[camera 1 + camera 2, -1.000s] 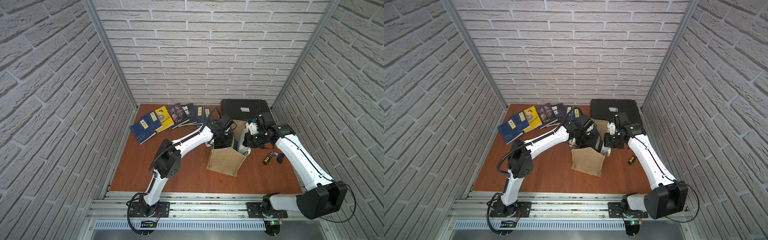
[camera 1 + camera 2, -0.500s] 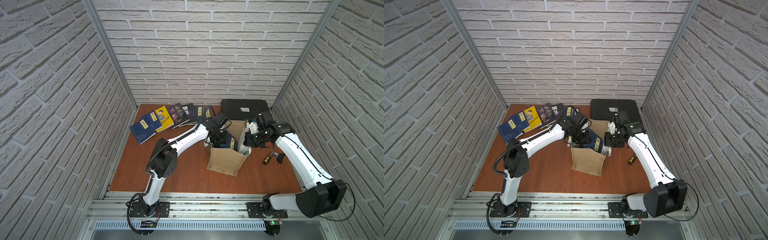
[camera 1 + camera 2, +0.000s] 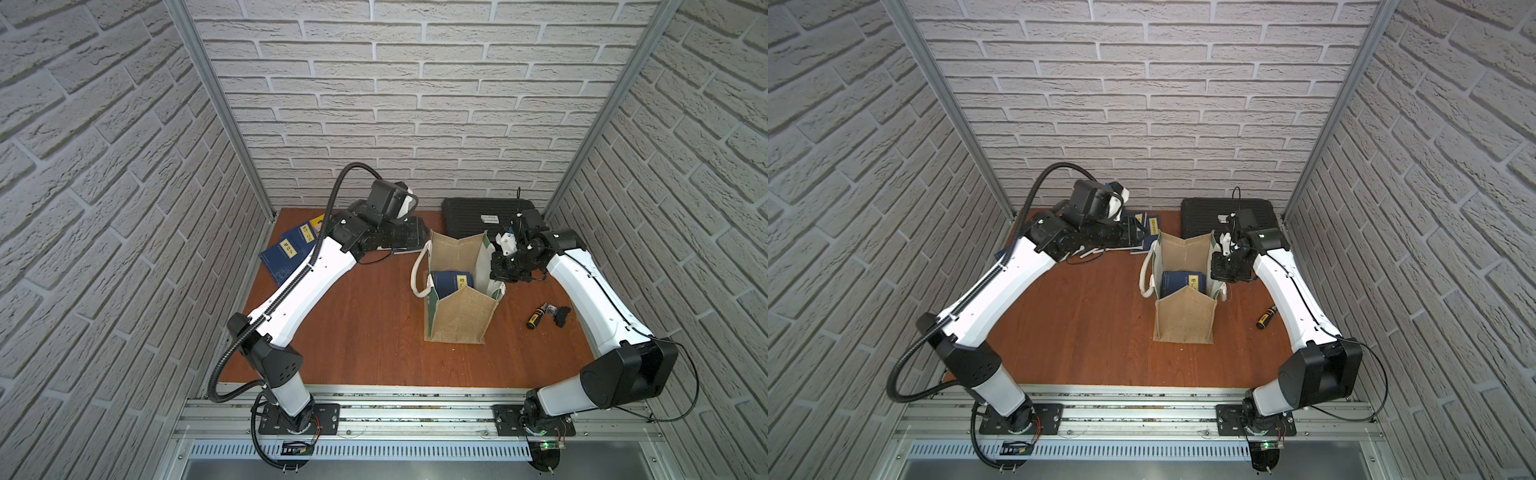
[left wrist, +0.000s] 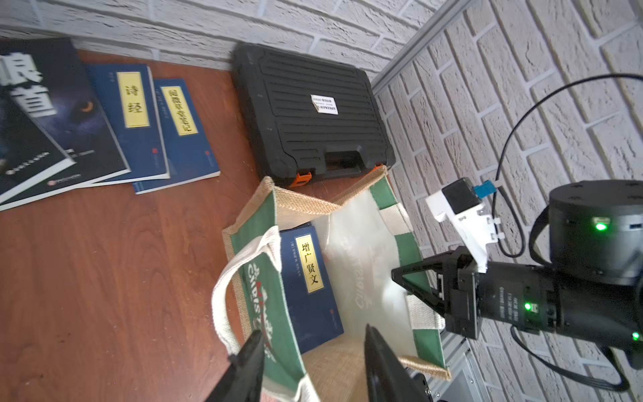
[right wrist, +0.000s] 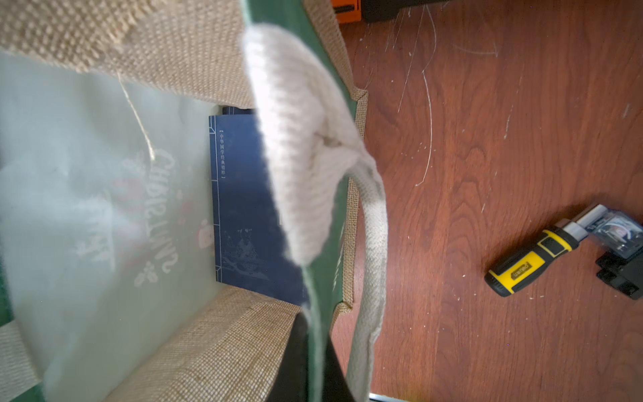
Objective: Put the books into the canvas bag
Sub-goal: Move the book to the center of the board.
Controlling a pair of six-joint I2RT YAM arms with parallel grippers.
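**A:** How far along is the packing?

**B:** Early, I'd say. On the wooden table the canvas bag stands open near the middle, just in front of the black plastic case. One navy paperback with a yellow title label stands inside, against the wall nearer the left arm. I can't tell whether another is tucked behind it. The rest of the books lie fanned along the back of the table. The left arm hides part of that row, so I can't count them.

**A:** And the grippers?

**B:** The left gripper hangs between the row and the bag, fingers apart, nothing between them. The right gripper is pinched together on the bag's green side panel beside the rope handle, holding the mouth open. A stubby yellow-and-black screwdriver lies by the right arm, apart from the bag.

**A:** What changed in the last second?

**B:** A second ago the left gripper was down at the bag's mouth. It has since let go and drawn back toward the rear, and the paperback stayed inside. The right gripper kept its pinch, and the bag now sits squarer.
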